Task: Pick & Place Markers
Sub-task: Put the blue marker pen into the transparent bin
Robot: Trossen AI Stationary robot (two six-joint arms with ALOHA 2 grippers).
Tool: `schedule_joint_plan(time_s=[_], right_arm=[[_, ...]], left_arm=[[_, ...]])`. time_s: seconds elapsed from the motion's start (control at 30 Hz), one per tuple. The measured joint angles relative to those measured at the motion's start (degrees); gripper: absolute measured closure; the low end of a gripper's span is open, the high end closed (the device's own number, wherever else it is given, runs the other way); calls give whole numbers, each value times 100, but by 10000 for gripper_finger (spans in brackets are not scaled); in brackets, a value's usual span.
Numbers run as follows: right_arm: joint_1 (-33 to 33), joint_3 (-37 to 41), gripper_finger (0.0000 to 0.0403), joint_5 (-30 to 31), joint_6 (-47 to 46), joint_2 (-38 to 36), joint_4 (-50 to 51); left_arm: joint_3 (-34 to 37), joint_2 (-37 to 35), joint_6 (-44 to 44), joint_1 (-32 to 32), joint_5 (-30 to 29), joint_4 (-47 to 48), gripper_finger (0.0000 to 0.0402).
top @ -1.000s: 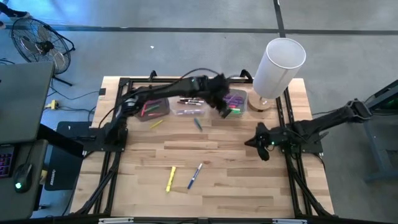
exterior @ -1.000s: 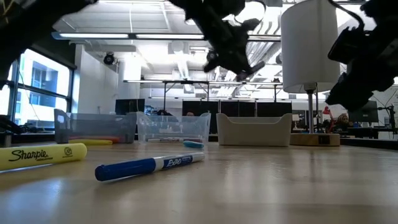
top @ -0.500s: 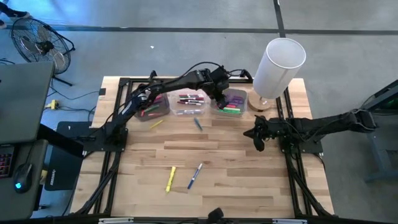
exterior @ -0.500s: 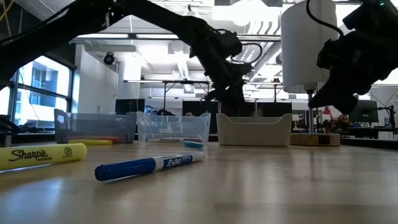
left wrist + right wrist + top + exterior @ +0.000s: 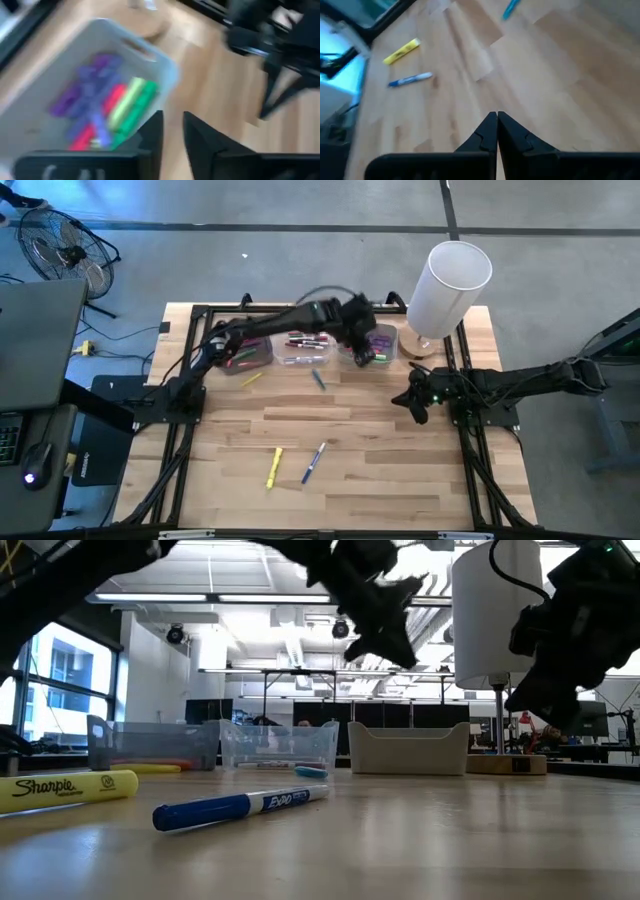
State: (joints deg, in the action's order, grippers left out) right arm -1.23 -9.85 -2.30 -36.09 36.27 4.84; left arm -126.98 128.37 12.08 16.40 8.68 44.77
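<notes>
Most markers lie sorted in three bins; four remain loose on the tabletop. Left claw, seemingly empty, hangs slightly parted over the grey bin. Right claw waits, pressed together.

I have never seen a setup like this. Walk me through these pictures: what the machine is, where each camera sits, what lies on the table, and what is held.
This is a robot with two dark arms at a wooden table. One camera looks down from overhead, one sits at tabletop height, one rides on each wrist. The left gripper hangs over a grey bin of purple, pink and green markers, fingers slightly apart, holding nothing. The right gripper waits shut and empty at the right side. A yellow highlighter and a blue marker lie loose near the front. A white lamp stands at the back.
</notes>
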Motion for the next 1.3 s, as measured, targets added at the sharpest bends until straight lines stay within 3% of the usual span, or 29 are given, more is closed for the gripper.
schedule_joint_plan(time_s=[0.13, 0.27, 0.43, 0.67, 0.73, 0.93, 1.1, 1.3], right_arm=[[135, 0, 403, -337, -273, -2, -2], [613, 0, 403, -154, -236, -3, -46], [1395, 0, 403, 320, -239, -2, -46], [2179, -1, 403, 926, -530, 3, -346], [2300, -4, 403, 1033, -689, -4, -413], [2445, -145, 403, 1768, -671, 141, -900], [2321, -890, 403, 2403, -112, 633, -843], [1757, -2479, 403, 2430, 620, 2171, -281]], left_arm=[[20, -38, -203, -594, 225, 14, 391], [110, -95, -254, -1212, 255, 13, 392], [854, -86, 224, -1832, 4, -258, 399], [2880, -670, 1363, -2487, -181, -1612, 401], [3442, -842, 1702, -2612, -239, -2603, 401], [5482, -2026, 2477, -2889, -753, -3610, 401], [7018, -3366, 2855, -3145, -1277, -4019, 401], [8429, -4854, 3110, -3451, -1751, -3934, 401]])
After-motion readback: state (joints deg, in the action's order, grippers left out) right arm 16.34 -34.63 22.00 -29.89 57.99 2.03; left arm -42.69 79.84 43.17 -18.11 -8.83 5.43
